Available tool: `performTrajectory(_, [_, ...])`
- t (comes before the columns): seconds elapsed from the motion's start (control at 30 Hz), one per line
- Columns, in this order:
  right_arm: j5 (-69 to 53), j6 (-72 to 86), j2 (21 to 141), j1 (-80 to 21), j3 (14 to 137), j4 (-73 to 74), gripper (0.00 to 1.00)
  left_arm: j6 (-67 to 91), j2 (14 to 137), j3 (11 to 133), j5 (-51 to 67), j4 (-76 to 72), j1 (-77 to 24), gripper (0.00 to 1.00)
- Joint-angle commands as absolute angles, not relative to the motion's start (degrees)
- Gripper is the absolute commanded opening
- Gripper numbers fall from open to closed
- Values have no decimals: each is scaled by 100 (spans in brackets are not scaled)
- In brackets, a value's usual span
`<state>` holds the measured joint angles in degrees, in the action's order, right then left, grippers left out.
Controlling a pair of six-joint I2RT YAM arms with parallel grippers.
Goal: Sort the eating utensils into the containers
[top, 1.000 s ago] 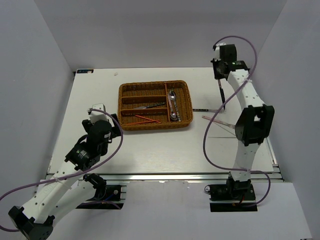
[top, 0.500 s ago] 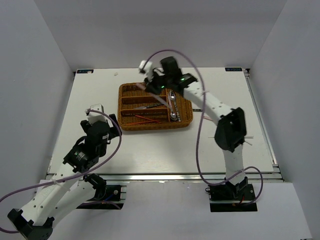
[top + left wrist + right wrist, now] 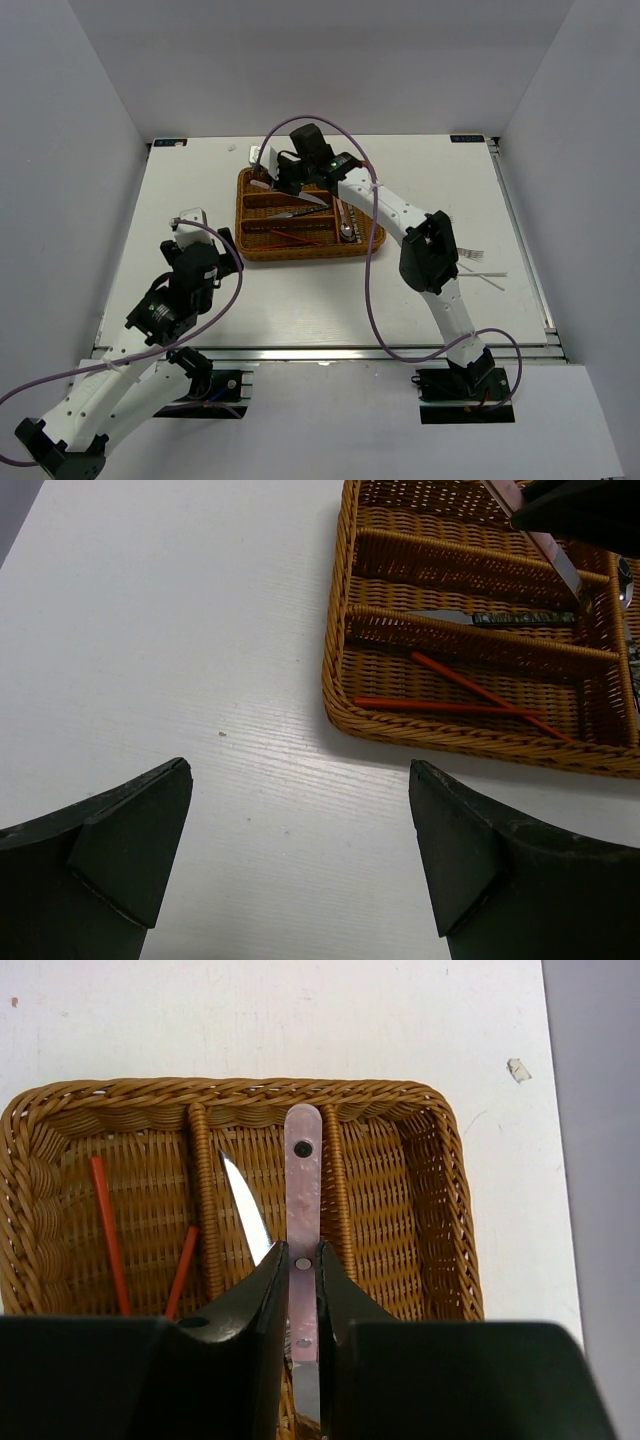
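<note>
The brown wicker tray (image 3: 375, 222) lies at the table's middle back. My right gripper (image 3: 285, 183) hangs over its far left part, shut on a pink-handled knife (image 3: 302, 1185); the handle points out past the fingertips above a divider between two long slots. The tray holds two red chopsticks (image 3: 450, 705), a knife with a dark handle (image 3: 500, 618) and two spoons (image 3: 345, 215). My left gripper (image 3: 298, 770) is open and empty, high over the bare table to the tray's near left. A fork (image 3: 470, 255) and a white chopstick (image 3: 490, 273) lie right of the tray.
The white table is walled at the back and on both sides. A small white scrap (image 3: 518, 1068) lies on the table beyond the tray's left end. The right arm's purple cable (image 3: 370, 290) loops over the table near the tray.
My right arm has swung from the table's far right over to the tray's far left, carrying the pink-handled knife. The left arm has stayed where it was.
</note>
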<state>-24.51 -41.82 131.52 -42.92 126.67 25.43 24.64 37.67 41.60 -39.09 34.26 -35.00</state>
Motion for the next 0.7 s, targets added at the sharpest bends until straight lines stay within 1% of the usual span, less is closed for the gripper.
performTrajectory(0.0, [-2531, -4508, 13148, -4324, 12982, 2250, 0, 2435, 3753, 4096, -3867, 3331, -3516, 98])
performTrajectory(0.23, [-2216, -4483, 13614, -4324, 13034, 2391, 0, 2426, 3692, 4087, -3867, 3331, -3516, 98])
performTrajectory(0.27, [-2163, -4430, 13658, -4324, 13017, 2365, 3, 2426, 3683, 4087, -3867, 3340, -3516, 98])
performTrajectory(0.3, [-2127, -4395, 13667, -4324, 13008, 2347, 16, 2426, 3683, 4096, -3867, 3331, -3516, 98])
performTrajectory(0.37, [-1952, -4298, 13650, -4316, 12938, 2198, 31, 2426, 3674, 4087, -3867, 3331, -3516, 98])
performTrajectory(0.4, [-1908, -4272, 13641, -4324, 12929, 2154, 41, 2426, 3674, 4087, -3867, 3331, -3516, 98])
performTrajectory(0.43, [-1759, -4158, 13632, -4324, 12937, 2014, 48, 2426, 3674, 4087, -3867, 3331, -3516, 98])
performTrajectory(0.57, [-1618, -3780, 13369, -4280, 13017, 1837, 71, 2434, 3674, 4087, -3876, 3340, -3516, 98])
performTrajectory(0.63, [-1617, -3535, 13141, -4237, 12921, 1732, 78, 2435, 3674, 4087, -3885, 3340, -3516, 98])
performTrajectory(0.67, [-1539, -3176, 12826, -4175, 12833, 1488, 89, 2435, 3683, 4087, -3885, 3340, -3516, 98])
